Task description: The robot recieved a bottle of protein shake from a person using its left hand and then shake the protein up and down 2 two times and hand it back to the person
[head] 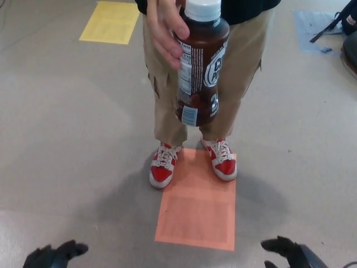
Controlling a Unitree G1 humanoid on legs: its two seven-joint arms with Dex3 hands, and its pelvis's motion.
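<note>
A person's hand (167, 30) holds a brown protein shake bottle (199, 67) with a white cap, upright, high in the middle of the head view. The person stands in front of me in khaki trousers and red and white shoes (164, 166). My left hand (54, 255) shows only at the bottom left edge, low and far from the bottle, its fingers apart and holding nothing. My right hand (285, 251) peeks in at the bottom right edge, also with fingers apart and empty.
An orange square (198, 209) is marked on the grey floor under the person's feet. A yellow square (110, 21) lies at the far left. Dark equipment (348, 33) and a blue patch sit at the far right.
</note>
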